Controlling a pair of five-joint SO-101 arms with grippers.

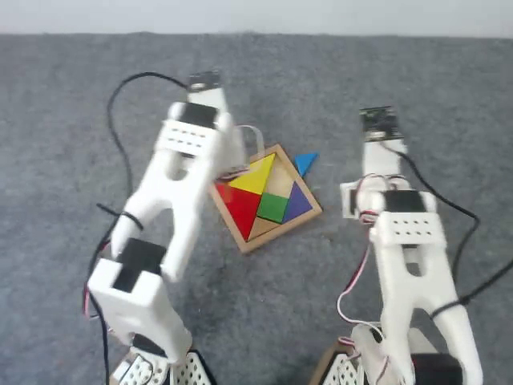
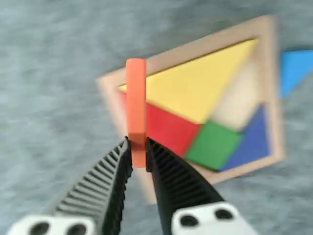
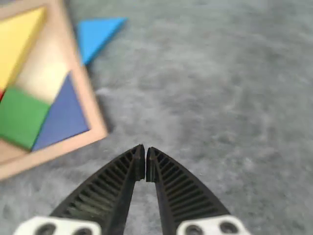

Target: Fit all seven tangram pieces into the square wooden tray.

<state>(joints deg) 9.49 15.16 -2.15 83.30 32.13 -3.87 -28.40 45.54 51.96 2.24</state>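
The square wooden tray (image 1: 314, 210) lies turned like a diamond on the grey carpet. It holds a yellow triangle (image 2: 195, 88), a red triangle (image 2: 166, 129), a green square (image 2: 212, 144) and a dark blue triangle (image 2: 252, 137), with bare wood between them. My left gripper (image 2: 138, 144) is shut on an orange piece (image 2: 136, 98), held on edge above the tray's corner by the red triangle. A light blue triangle (image 1: 304, 163) rests on the carpet just outside the tray's far right side. My right gripper (image 3: 145, 155) is shut on nothing, over the carpet beside the tray rim (image 3: 93, 112).
The left arm (image 1: 180, 184) hangs over the tray's left corner and hides part of it. The right arm (image 1: 405, 233) stands to the right of the tray. Black cables trail on the carpet beside both arms. Open carpet lies beyond the tray.
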